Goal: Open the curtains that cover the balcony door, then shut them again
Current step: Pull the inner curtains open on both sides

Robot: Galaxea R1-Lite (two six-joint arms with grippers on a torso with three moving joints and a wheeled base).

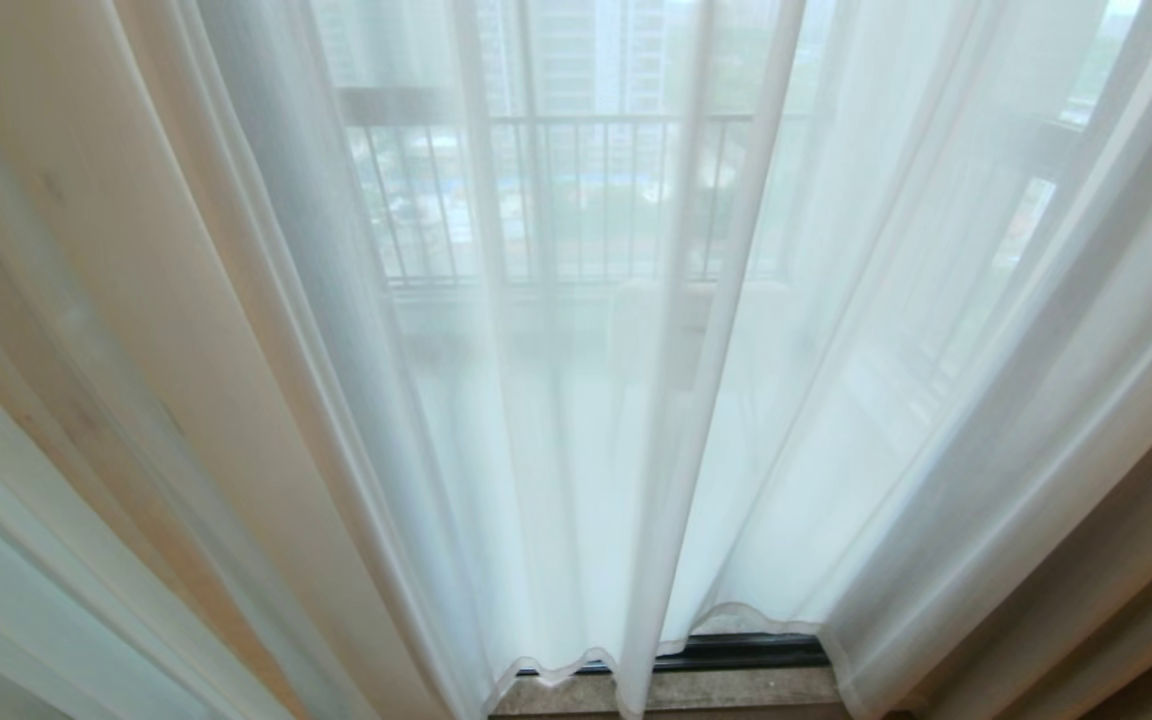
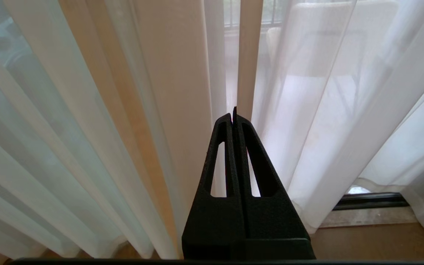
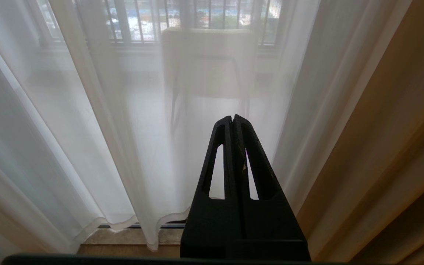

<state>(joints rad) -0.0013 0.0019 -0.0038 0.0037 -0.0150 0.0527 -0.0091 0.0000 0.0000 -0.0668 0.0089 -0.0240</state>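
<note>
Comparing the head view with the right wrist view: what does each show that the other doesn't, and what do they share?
Only the head view: a stretch of tall buildings beyond the railing, and no arm at all.
Only the right wrist view: the right claw, shut and empty, short of the fabric, and a taupe drape beside it.
Both: the sheer curtains drawn across, the dark door track under their hems, the railing and a pale chair outside.

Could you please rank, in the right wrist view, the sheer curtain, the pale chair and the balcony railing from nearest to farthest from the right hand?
From the shut right hand:
1. Sheer white curtain, directly ahead.
2. Pale chair, behind the fabric.
3. Dark barred balcony railing, beyond the chair.
</note>
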